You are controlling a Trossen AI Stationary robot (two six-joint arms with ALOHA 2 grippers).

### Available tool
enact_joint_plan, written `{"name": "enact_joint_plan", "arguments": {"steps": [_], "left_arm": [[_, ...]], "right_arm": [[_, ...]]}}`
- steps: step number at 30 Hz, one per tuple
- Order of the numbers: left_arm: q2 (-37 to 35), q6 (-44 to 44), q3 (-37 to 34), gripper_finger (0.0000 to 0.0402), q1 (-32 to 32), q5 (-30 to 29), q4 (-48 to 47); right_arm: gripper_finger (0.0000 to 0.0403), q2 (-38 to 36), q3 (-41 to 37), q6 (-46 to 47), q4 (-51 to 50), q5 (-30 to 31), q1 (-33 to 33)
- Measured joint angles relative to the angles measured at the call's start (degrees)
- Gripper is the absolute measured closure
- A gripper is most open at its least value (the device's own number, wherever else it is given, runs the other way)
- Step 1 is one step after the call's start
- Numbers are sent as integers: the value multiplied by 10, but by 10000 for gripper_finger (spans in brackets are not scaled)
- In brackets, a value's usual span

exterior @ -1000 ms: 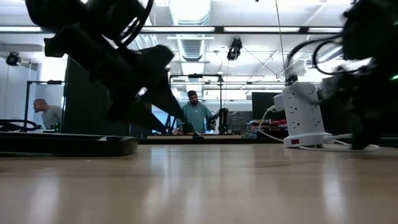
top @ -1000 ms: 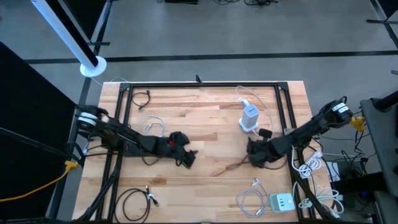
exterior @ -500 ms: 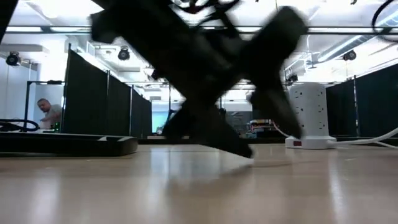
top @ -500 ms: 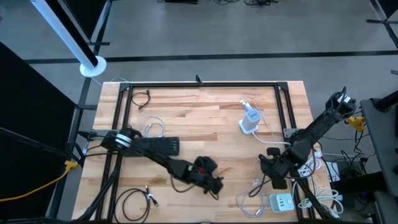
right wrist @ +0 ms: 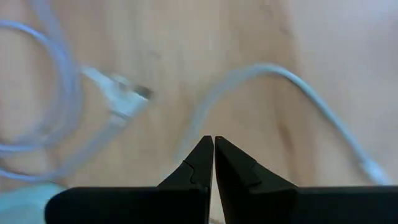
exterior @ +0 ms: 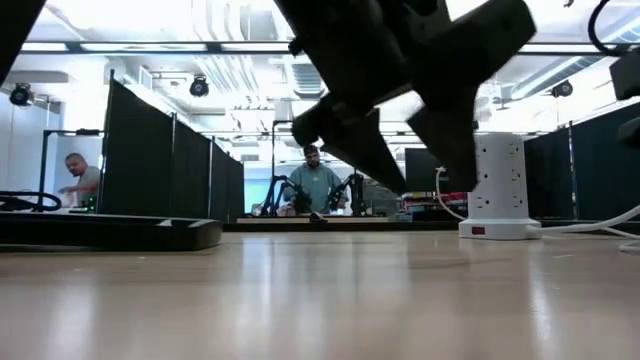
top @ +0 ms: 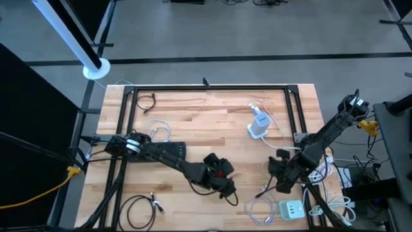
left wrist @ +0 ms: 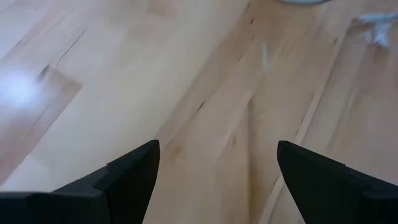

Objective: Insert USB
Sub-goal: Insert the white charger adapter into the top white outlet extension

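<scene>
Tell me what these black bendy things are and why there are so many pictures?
They are two robot arms working at a wooden table. One camera looks down from above, one sits low at table height, and each arm carries a camera by its pincher. The left gripper is open over bare wood, holding nothing. The right gripper is pinched shut, also empty, above a white cable and its plug. A white power tower stands farther back, and a small green charger lies near the front.
</scene>
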Motion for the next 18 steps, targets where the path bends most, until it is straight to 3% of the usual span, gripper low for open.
{"name": "enact_joint_plan", "arguments": {"steps": [3, 11, 18], "left_arm": [[0, -18, 0, 90, -6, 6, -14], [-1, -56, 0, 90, -22, 52, -39], [-3, -91, 0, 90, -33, 82, -131]], "right_arm": [[403, 15, -19, -22, 68, -1, -3], [403, 56, -55, -85, 89, 9, -49], [403, 31, -24, -57, -89, 131, -103]]}}
